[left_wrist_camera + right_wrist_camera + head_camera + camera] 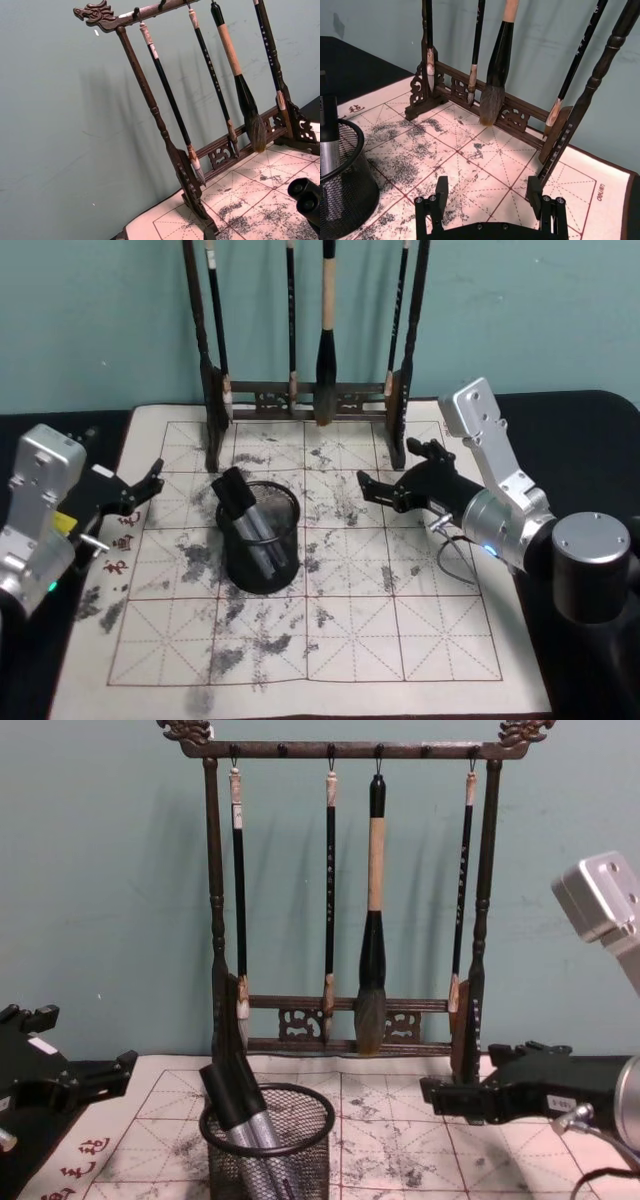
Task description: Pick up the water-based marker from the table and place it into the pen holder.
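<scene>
We judge the job nearly finished: the marker [243, 512] leans inside the pen holder [262, 537] mid-table, so our empty, spread right claw [392, 483] should retreat toward the right edge without nudging what seems the rim, the left claw [140, 487] idling open near the left edge.

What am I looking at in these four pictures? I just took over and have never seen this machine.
It is a two-armed robot, each arm ending in a claw. One picture looks down from its head, one forward from its chest, and one comes from each wrist. On the stained mat stands a mesh pen holder with markers already leaning inside. Behind it is a wooden rack with hanging brushes. The left claw and right claw are both open and hold nothing.
</scene>
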